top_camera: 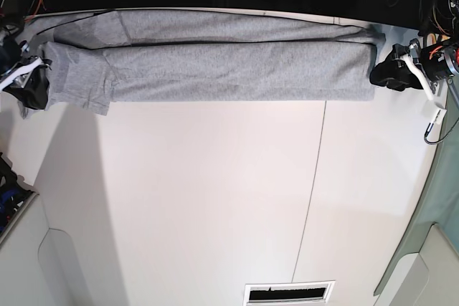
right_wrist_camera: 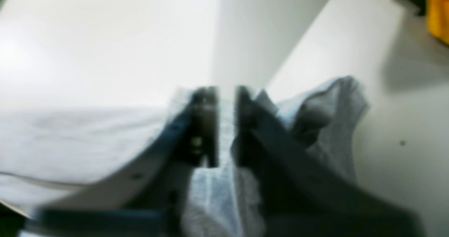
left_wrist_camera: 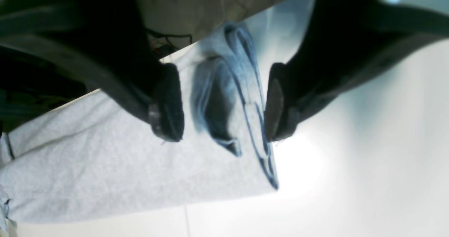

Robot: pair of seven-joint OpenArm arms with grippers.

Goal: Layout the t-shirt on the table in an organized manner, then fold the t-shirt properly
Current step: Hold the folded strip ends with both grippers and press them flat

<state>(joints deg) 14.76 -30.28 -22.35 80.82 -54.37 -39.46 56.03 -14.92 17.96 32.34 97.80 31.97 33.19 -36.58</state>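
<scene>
Presently one t-shirt (top_camera: 215,59), light heather grey, lies on one white desk (top_camera: 215,198), folded lengthwise into a long band stretched along the desk's far edge; no printed letters show. One short sleeve (top_camera: 82,80) projects from the band at the end on the base view's left. The desk carries one thin dark seam line (top_camera: 310,191) running from the shirt toward the near edge. Two claws are present, one at each end of the band. The left claw (left_wrist_camera: 224,101) sits at the end on the base view's right, its two fingers (left_wrist_camera: 168,103) spread wide apart, straddling a raised fold of the hem without gripping it; the cloth rests on the desk between them. The right claw (right_wrist_camera: 226,124) sits at the sleeve end, its fingers drawn close together but with an open gap between them, holding nothing, above the grey fabric, which rises in a crumpled peak beside it.
</scene>
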